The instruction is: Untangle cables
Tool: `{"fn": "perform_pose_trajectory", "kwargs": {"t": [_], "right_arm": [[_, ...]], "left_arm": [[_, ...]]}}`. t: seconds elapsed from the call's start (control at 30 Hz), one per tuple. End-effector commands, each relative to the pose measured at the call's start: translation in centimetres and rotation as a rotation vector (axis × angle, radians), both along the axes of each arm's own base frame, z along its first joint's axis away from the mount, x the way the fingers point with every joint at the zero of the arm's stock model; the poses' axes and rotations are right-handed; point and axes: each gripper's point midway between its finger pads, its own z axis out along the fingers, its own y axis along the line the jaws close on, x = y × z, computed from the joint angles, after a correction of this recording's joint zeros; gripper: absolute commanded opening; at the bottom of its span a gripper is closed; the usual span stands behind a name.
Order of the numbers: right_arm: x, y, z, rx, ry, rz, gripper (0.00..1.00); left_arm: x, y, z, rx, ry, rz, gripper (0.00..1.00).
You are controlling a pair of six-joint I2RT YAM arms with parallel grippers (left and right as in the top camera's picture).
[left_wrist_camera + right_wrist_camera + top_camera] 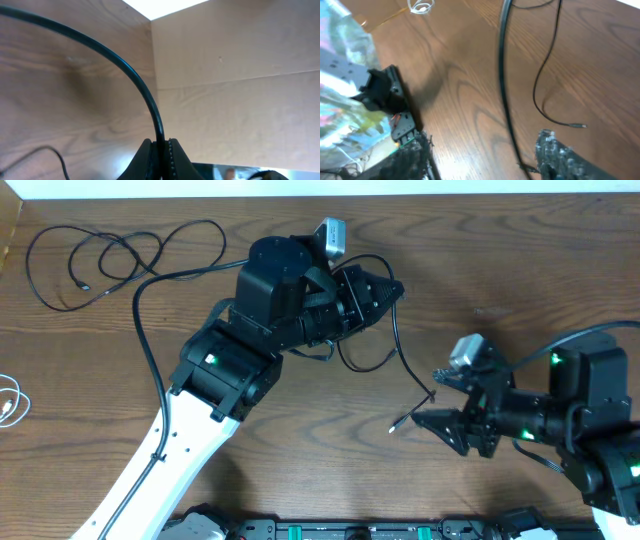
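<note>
My left gripper (pixel 393 288) is shut on a black cable (pixel 412 365) and holds it above the table. In the left wrist view the cable (pixel 130 75) arcs up out of the closed jaws (pixel 162 150). The cable hangs down to my right gripper (pixel 437 398), which is open with the cable between its fingers; the plug end (pixel 395 427) lies just past it. In the right wrist view the cable (pixel 504 90) passes between the open fingers (pixel 485 160), closer to the right one. A second black cable (pixel 100 260) lies coiled at the far left. A white cable (pixel 10 402) lies at the left edge.
A thin black cable stretch with a plug tip (pixel 580 126) lies on the wood beyond my right fingers. A small black loop (pixel 365 360) lies under my left gripper. A black cord (pixel 145 340) runs along the left arm. The white cable also shows far off (pixel 420 6).
</note>
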Motion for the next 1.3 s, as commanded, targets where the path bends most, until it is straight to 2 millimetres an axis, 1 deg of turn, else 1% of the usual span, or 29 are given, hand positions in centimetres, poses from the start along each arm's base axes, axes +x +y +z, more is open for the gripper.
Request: {"fn": "perform_pose_trajectory", "kwargs": {"t": [0.0, 0.07, 0.1, 0.13, 0.2, 0.23, 0.3, 0.43, 0.5, 0.6, 0.73, 0.8, 0.9, 0.97, 1.0, 1.03, 1.1, 1.13, 1.2, 1.27], "right_arm": [[1.7, -0.3, -1.7, -0.093, 0.007, -0.055, 0.59], [2.2, 0.0, -2.0, -0.102, 0.008, -0.051, 0.59], [2.5, 0.2, -2.1, -0.103, 0.009, -0.050, 0.54], [2.9, 0.3, -2.2, -0.103, 0.009, -0.050, 0.47], [3.7, 0.4, -2.4, -0.102, 0.010, -0.063, 0.28], [4.2, 0.4, -2.4, -0.098, 0.013, -0.082, 0.17], [5.2, 0.4, -2.1, -0.085, 0.006, -0.122, 0.01], [6.7, 0.7, -0.6, -0.023, -0.023, -0.178, 0.01], [7.4, 0.9, 0.3, 0.027, -0.017, -0.214, 0.01], [8.2, 1.4, 1.0, 0.080, 0.009, -0.251, 0.01], [9.0, 2.3, 0.7, 0.100, 0.027, -0.247, 0.01], [9.5, 2.7, 0.4, 0.098, 0.031, -0.242, 0.01], [10.1, 2.9, 0.2, 0.099, 0.029, -0.242, 0.01], [10.4, 3.0, 0.4, 0.108, 0.023, -0.246, 0.08], [10.5, 3.0, 0.7, 0.122, 0.025, -0.253, 0.14], [10.6, 3.1, 0.8, 0.131, 0.028, -0.259, 0.22], [10.7, 3.1, 1.0, 0.143, 0.033, -0.267, 0.61], [10.7, 3.1, 1.1, 0.144, 0.031, -0.267, 0.75], [10.7, 3.1, 1.1, 0.145, 0.031, -0.267, 0.88], [10.7, 3.1, 1.2, 0.156, 0.041, -0.275, 0.92]], "left_arm": [[-1.6, -0.3, 2.4, -0.089, 0.043, -0.053, 0.08], [-2.0, -0.6, 2.7, -0.114, 0.070, -0.073, 0.07], [-2.2, -0.7, 2.9, -0.124, 0.075, -0.085, 0.07], [-2.4, -0.8, 3.2, -0.137, 0.077, -0.102, 0.07], [-2.8, -1.0, 3.7, -0.156, 0.068, -0.129, 0.07], [-3.0, -1.1, 3.8, -0.160, 0.066, -0.140, 0.08], [-3.3, -1.2, 3.9, -0.169, 0.081, -0.158, 0.08], [-4.2, -1.5, 4.3, -0.200, 0.124, -0.203, 0.08], [-4.9, -1.8, 5.1, -0.230, 0.126, -0.247, 0.08], [-6.0, -2.3, 6.7, -0.278, 0.102, -0.317, 0.07], [-7.8, -3.4, 8.8, -0.337, 0.054, -0.400, 0.08], [-8.6, -3.9, 9.5, -0.357, 0.040, -0.428, 0.07], [-9.5, -4.4, 10.1, -0.374, 0.035, -0.454, 0.08], [-9.7, -4.5, 10.2, -0.378, 0.035, -0.462, 0.08], [-9.8, -4.5, 10.2, -0.379, 0.037, -0.463, 0.08], [-9.8, -4.5, 10.2, -0.380, 0.035, -0.463, 0.07], [-9.8, -4.5, 10.4, -0.384, 0.027, -0.464, 0.08], [-9.7, -4.5, 10.4, -0.384, 0.027, -0.461, 0.07], [-9.7, -4.5, 10.4, -0.384, 0.026, -0.459, 0.08], [-9.6, -4.5, 10.4, -0.384, 0.026, -0.457, 0.07]]}}
